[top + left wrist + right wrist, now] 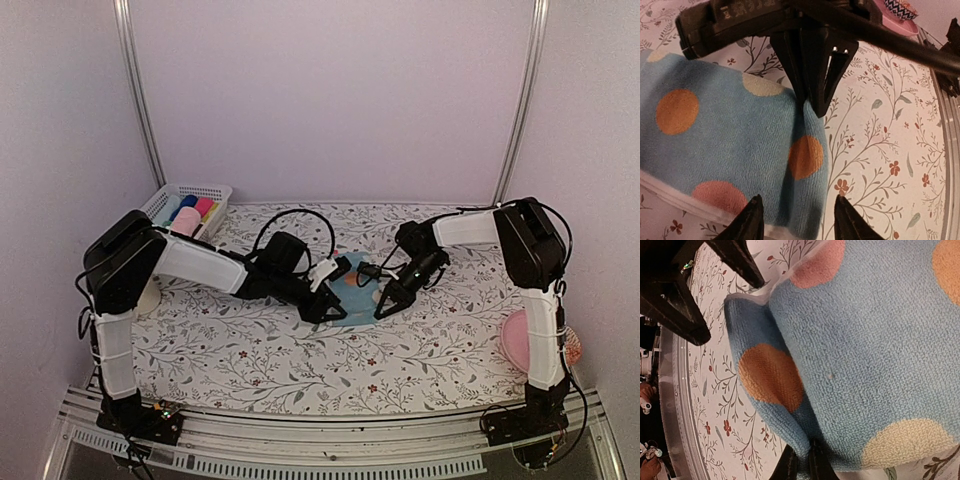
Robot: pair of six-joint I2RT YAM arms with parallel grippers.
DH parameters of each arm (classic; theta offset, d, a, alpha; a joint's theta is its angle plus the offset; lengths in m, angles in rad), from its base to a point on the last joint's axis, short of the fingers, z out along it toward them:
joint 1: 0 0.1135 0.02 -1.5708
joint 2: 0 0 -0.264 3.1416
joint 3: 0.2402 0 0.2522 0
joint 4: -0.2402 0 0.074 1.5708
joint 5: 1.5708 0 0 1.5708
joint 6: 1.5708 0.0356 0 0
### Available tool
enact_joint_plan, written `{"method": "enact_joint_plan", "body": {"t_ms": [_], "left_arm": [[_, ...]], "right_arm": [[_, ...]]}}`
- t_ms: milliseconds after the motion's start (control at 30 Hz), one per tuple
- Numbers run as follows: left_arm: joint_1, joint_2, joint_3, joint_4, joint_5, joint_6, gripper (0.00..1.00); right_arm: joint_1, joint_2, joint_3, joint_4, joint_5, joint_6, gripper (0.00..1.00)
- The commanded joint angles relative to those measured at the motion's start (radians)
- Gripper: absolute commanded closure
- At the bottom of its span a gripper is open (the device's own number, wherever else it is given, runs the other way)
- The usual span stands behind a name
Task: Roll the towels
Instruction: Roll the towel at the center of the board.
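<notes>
One towel (352,290), blue with dots, sitting mid-table. Got the right gripper (804,460) clamped tight on its folded edge, and the left gripper (799,202) spread apart, straddling a corner.

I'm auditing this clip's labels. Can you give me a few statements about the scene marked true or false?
The right gripper pinches the blue towel. True.
The left gripper is shut. False: its jaws stand open.
The towel is plain blue. False: it has orange, pink and cream dots.
A basket stands at the back left. True.
The pink plate lies under the towel. False: it lies far right, away from the towel.
</notes>
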Motion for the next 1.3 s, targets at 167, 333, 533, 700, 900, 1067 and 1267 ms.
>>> {"method": "enact_joint_plan", "body": {"t_ms": [167,333,533,700,900,1067,1267], "left_arm": [[-0.031,0.101,0.091,-0.046,-0.002,0.003,0.58],[-0.029,0.112,0.084,-0.027,-0.023,-0.007,0.69],[-0.015,0.125,0.079,-0.006,-0.017,-0.031,0.72],[-0.006,0.108,0.051,0.03,0.023,-0.043,0.63],[-0.003,0.069,0.023,0.07,0.087,-0.048,0.62],[0.0,0.094,0.042,0.06,0.098,-0.053,0.65],[0.002,0.099,0.038,0.072,0.106,-0.061,0.7]], "right_arm": [[-0.005,0.024,0.019,-0.01,0.009,0.013,0.93],[-0.005,0.027,0.019,-0.01,0.009,0.012,0.93],[-0.005,0.032,0.019,-0.01,0.013,0.01,0.93],[-0.006,0.031,0.019,-0.009,0.014,0.009,0.92],[-0.005,0.033,0.021,-0.007,0.02,0.01,0.92],[-0.005,0.03,0.019,-0.006,0.021,0.01,0.92],[-0.005,0.033,0.019,-0.008,0.023,0.01,0.92]]}}
